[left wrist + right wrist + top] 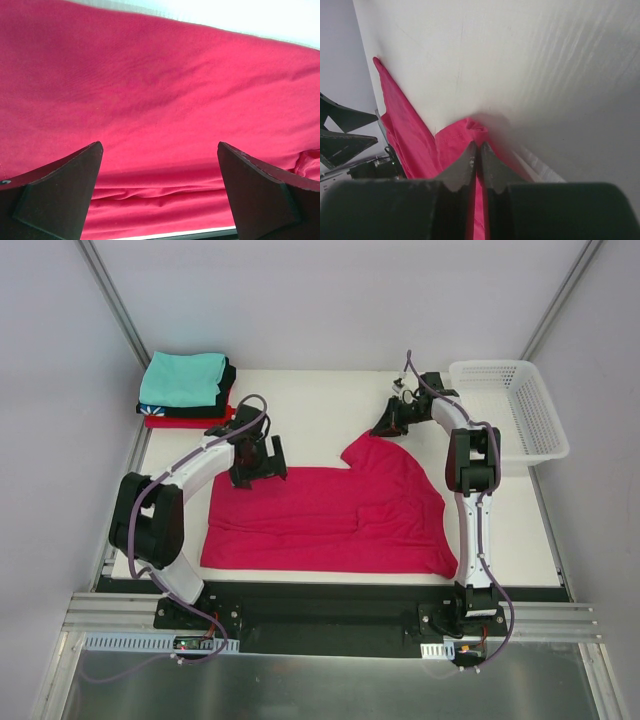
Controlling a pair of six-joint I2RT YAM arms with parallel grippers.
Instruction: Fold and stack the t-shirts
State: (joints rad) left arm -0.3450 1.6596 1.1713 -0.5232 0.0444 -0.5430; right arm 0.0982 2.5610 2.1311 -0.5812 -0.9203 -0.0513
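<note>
Right wrist view: right gripper point(479, 150) jaws are pinched together on a bunched tip of the crimson-pink t-shirt point(405, 135). Cloth shows either side of the pinch, bare table point(530, 60) beyond it. Left wrist view: left gripper point(160, 145) jaws are wide apart, holding nothing, w/ flat cloth beneath, a fold ridge just behind the tips and the shirt's far edge ahead of them. Judgement: step in hand is a fold of this shirt, right side gripped, left side not yet. To do it well, left jaws should come down on the edge ahead of them, not mid-panel, & close on all layers there. Both arms should then lift level and low & carry the edge across together so it lands square. Risk: right pinch looks thin, may slip under drag. Top external view adds what the wrist cams lack. The shirt lies spread between the two grippers, mostly on the arm-base side of both. Folded stack of teal t-shirt point(182, 378) over black t-shirt point(228, 380) and red t-shirt point(190, 423) sits beyond & left of left jaws; white basket point(510, 405) is right of right jaws. Jaw state reads clearly on wrist cams only.
</note>
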